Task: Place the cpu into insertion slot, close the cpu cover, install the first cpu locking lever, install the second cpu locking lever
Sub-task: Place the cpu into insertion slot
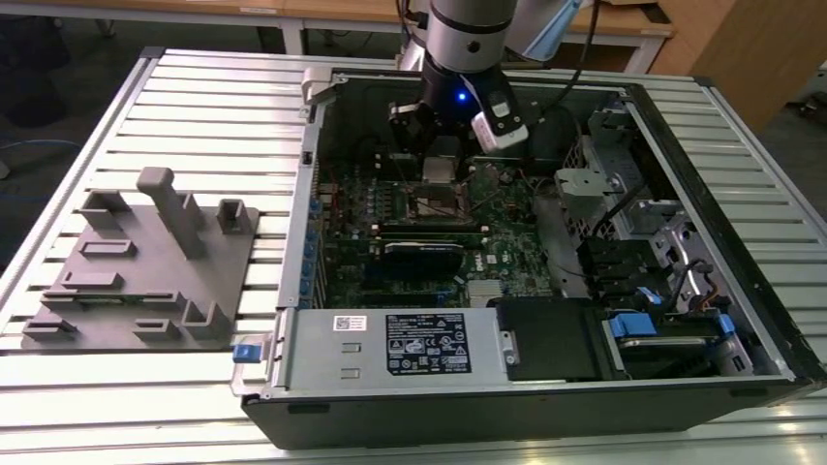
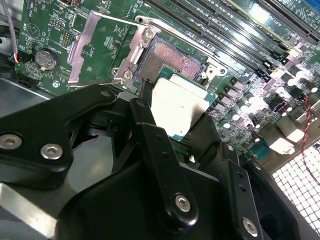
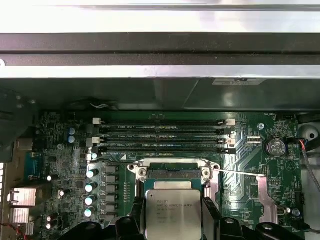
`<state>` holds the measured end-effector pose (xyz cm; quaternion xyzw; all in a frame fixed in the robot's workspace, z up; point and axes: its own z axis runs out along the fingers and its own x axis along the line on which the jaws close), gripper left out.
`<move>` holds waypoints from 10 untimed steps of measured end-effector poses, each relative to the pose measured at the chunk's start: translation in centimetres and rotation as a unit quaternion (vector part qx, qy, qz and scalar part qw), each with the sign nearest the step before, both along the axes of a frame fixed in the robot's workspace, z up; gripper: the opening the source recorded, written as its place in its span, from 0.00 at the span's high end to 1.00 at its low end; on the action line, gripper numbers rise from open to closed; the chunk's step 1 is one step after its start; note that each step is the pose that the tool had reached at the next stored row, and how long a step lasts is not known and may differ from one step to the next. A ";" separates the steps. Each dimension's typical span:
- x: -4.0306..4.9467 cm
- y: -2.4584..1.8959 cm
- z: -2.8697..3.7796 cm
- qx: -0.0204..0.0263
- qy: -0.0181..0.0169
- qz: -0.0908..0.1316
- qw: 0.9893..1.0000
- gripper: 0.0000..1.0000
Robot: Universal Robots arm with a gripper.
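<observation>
Pale silver metal shows between the black jaws: the gripper [image 2: 178, 111] is pinching the chip [image 3: 173, 215] by two opposite edges, with its flat top turned up toward the wrist. The chip hangs just over the socket [image 2: 169, 59] and is not yet down in it. The cover frame [image 2: 92, 47] stands swung open beside the socket, clear of the opening, and the long memory slots [image 3: 162, 135] run just beyond. All of this sits deep inside the open computer case [image 1: 517, 407] on the slatted metal table [image 1: 194, 107]. I'd reckon the chip is light, stiff and slick on top, and fragile underneath, like the socket's fine contacts. The bare edges look like the right place to hold it, kept level.
</observation>
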<state>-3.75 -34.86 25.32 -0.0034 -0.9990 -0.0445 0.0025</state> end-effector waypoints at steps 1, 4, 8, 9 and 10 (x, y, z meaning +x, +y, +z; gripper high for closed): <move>0.00 0.00 0.00 0.000 0.000 0.000 1.000 0.46; 0.00 0.00 -0.01 0.000 0.000 -0.002 1.000 0.46; 0.00 0.00 -0.03 0.000 0.000 -0.030 1.000 0.46; 0.00 0.00 -0.04 0.000 0.000 -0.039 0.999 0.46; 0.00 0.00 -0.05 0.000 0.000 -0.048 0.999 0.46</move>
